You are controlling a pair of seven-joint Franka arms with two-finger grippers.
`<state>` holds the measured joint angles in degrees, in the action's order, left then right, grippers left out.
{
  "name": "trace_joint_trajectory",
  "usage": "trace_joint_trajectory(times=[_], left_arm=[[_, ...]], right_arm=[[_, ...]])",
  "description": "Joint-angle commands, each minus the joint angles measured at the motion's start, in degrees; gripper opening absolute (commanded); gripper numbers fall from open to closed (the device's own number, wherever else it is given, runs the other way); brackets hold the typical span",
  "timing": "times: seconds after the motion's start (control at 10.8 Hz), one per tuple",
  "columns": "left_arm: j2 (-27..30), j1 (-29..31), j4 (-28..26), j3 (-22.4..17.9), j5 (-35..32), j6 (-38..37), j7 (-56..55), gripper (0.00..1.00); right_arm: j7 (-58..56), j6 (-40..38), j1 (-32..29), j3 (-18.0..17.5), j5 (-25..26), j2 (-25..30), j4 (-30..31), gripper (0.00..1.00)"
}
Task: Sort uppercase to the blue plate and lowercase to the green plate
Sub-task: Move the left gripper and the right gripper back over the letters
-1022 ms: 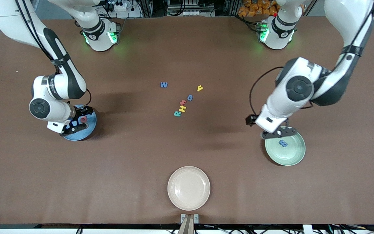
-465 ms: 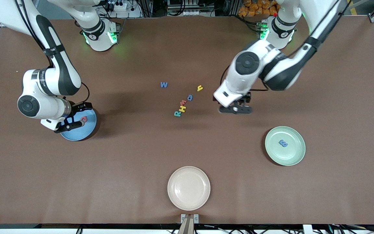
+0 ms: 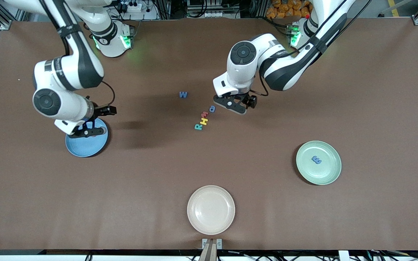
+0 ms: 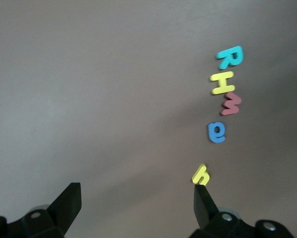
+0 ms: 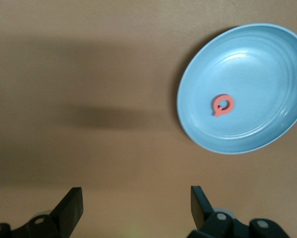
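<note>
Both grippers hang with their fingers spread and nothing between them. Left gripper (image 3: 233, 104) is over the bare table just beside the letter cluster, toward the left arm's end of it; in its wrist view the yellow "y" (image 4: 200, 175) lies close to one fingertip (image 4: 202, 197), while the front view hides that letter under the wrist. Right gripper (image 3: 85, 131) is over the rim of the blue plate (image 3: 82, 148) nearest the robots' bases, and the red Q (image 5: 222, 105) lies inside that plate.

On the table between the arms the teal R (image 3: 197, 127), yellow H (image 3: 203, 121), red "m" (image 3: 205, 114) and blue "a" (image 3: 212, 108) run in a slanted line, each just beside the next. Dark blue W (image 3: 183, 94) sits apart, farther from the front camera. Green plate (image 3: 327, 170) at the left arm's end holds the blue "m" (image 3: 316, 160). An empty cream plate (image 3: 211, 210) lies nearest the front camera, well clear of both arms.

A second ago the left gripper was above the green plate; it has since swung across to the cluster. The right gripper has risen off the blue plate.
</note>
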<state>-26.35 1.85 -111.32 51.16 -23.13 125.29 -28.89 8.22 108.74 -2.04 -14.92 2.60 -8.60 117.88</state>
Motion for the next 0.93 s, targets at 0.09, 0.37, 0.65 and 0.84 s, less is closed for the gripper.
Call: trace_joint_trajectory(times=[0.09,0.37,0.65,0.84], left_arm=[[-1.77,0.44,-7.41,0.08,-4.37,12.24,1.39,1.0],[-3.44,-3.94,-7.86,-0.18,-4.91,12.35,-2.64,1.0],[-5.46,-8.07,-7.86,-2.44,-6.13,12.35,-5.37,1.0],[-6.17,-14.91,-7.51,-7.8,-6.4,12.35,-8.71,1.0]], right_arm=[[9.76,-1.16,-0.07,-3.35,-0.75,4.03,2.26,0.96],[19.43,-0.19,0.02,-9.06,-0.84,6.58,4.72,0.96],[30.15,6.09,0.02,-14.68,-0.93,7.63,9.44,0.95],[32.21,11.91,0.02,-16.28,-3.11,9.92,14.46,0.95]])
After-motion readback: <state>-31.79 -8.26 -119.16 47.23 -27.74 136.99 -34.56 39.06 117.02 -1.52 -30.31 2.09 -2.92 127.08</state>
